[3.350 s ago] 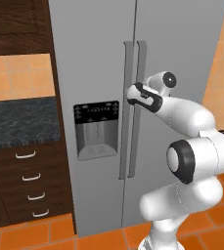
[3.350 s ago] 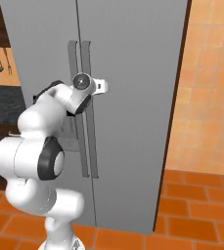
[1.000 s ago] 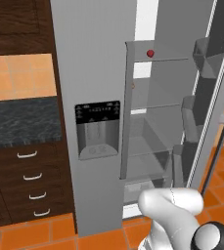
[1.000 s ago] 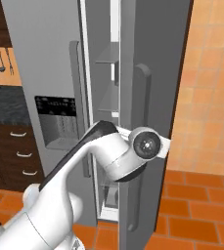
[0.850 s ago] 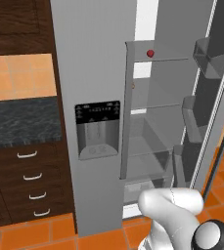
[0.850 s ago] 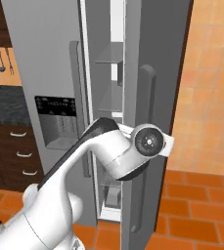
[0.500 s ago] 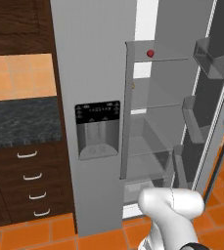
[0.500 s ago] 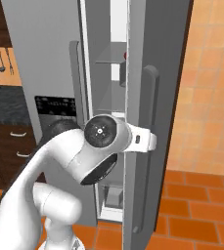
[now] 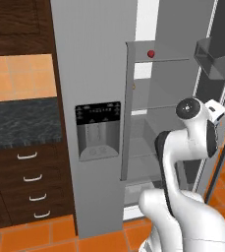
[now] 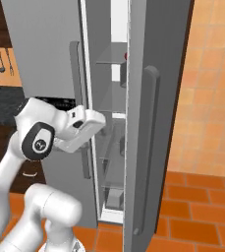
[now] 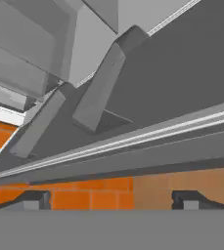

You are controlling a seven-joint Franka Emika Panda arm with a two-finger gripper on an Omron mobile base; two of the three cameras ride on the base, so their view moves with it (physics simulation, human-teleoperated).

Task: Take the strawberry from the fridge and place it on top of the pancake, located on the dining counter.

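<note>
Fridge [image 9: 92, 64] in front of me, right door [image 10: 151, 123] swung wide, shelves bare to the room. In the left base view my arm stands at five o'clock, hand up near the door's inner face at about three. In the right base view the hand sits at nine o'clock, just beside the open gap, level with the middle shelves.

My gripper [image 11: 111, 199]: jaws wide apart, nothing between them. In the hand view the two fingertips [image 11: 33, 199] stand at the bottom edge, well apart, with orange floor tile between and the grey door edge and door bins running across above. I'm looking along the door, not into the shelves.

Now the prize. The strawberry [image 9: 151, 53] sits on the top glass shelf [image 9: 158, 60], a tiny red dot at about one o'clock in the left base view. In the right base view a sliver of red peeks past the door edge at about twelve.

So here's what the next move hangs on: the berry lies above my hand and to its left in the left base view, deeper inside the compartment. It's roundish, so no long axis to line up with; any approach angle should do. I reckon I must rise, turn the hand toward the shelves, and reach in over that shelf lip. The pancake comes later.
</note>
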